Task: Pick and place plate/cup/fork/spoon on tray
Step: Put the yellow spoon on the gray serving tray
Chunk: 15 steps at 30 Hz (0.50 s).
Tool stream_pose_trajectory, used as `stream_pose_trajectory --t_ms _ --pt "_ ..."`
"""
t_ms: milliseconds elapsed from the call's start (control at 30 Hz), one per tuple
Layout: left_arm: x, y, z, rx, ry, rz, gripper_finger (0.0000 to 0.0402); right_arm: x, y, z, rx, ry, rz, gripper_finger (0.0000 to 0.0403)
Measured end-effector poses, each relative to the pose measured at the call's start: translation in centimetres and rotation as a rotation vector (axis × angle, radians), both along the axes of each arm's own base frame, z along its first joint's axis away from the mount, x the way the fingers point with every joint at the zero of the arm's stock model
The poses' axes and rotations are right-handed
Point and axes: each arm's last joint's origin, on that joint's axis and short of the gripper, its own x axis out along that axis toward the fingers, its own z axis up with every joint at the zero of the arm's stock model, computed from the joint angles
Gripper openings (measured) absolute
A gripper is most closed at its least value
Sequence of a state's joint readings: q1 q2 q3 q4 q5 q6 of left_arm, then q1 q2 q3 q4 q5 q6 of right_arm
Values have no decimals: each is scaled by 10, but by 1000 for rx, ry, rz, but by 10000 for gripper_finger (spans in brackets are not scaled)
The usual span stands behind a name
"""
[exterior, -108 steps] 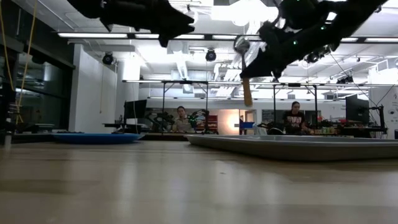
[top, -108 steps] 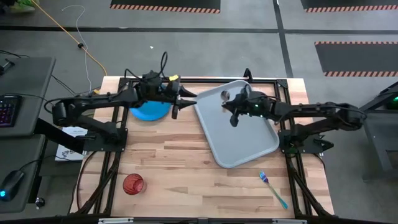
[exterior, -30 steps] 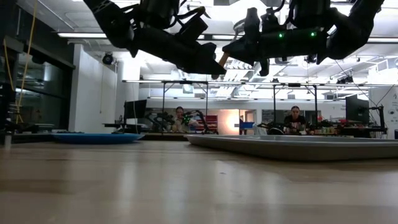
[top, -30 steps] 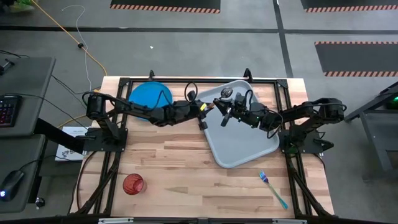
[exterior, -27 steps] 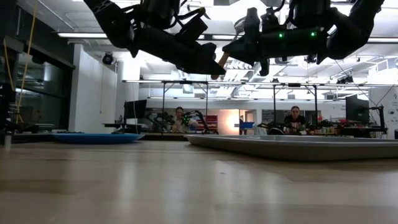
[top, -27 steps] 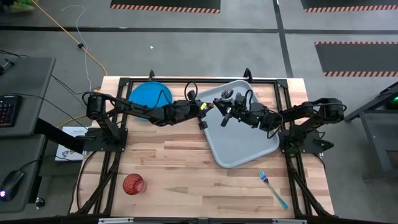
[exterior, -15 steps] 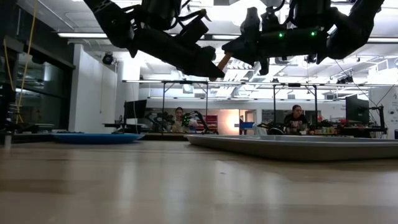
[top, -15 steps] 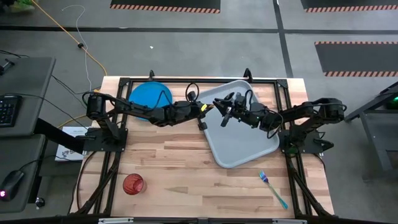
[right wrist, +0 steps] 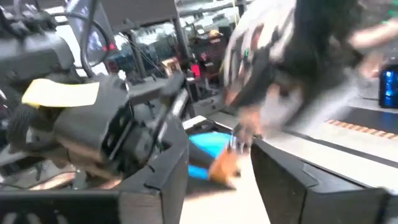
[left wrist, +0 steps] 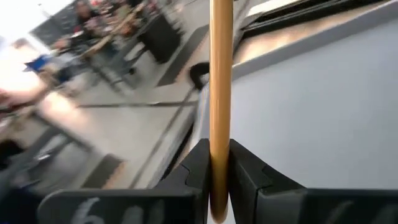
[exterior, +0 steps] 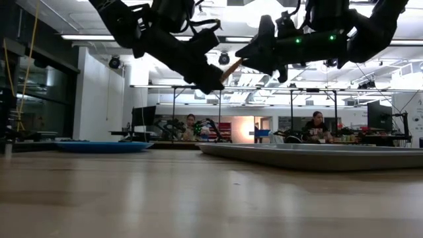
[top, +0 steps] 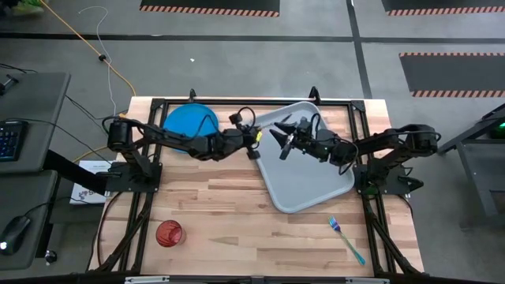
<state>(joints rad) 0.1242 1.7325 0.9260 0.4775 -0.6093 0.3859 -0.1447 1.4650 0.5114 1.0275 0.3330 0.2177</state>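
plate (top: 192,121) left of tray (top: 308,173)

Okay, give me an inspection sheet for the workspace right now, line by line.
Surface: wooden table.
Job's things: plate and cup on table; fork on table beside tray; spoon held in the air.
Clutter: papers off the table's left edge.
Grippers: left gripper shut on spoon's handle; right gripper open, over tray.
Cables: yellow cable on floor.
Surroundings: people seated at benches behind.

Both arms crowd the air above the tray's (top: 309,185) far-left corner — its near half lies bare, open from above.
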Motion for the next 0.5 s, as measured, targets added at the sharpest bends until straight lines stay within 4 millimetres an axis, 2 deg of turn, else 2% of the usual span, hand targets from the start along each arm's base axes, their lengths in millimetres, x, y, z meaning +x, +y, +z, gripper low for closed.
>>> stream_pose_trajectory --t_ms 167,300,500 --pt "-8 3 7 97 81 141 24 -7 -3 4 16 57 -20 189" --pt "-13 6 9 230 208 271 24 -15 -7 8 48 91 -73 194" --pt "-13 11 8 456 510 238 22 -22 -21 15 200 -41 -163 195"
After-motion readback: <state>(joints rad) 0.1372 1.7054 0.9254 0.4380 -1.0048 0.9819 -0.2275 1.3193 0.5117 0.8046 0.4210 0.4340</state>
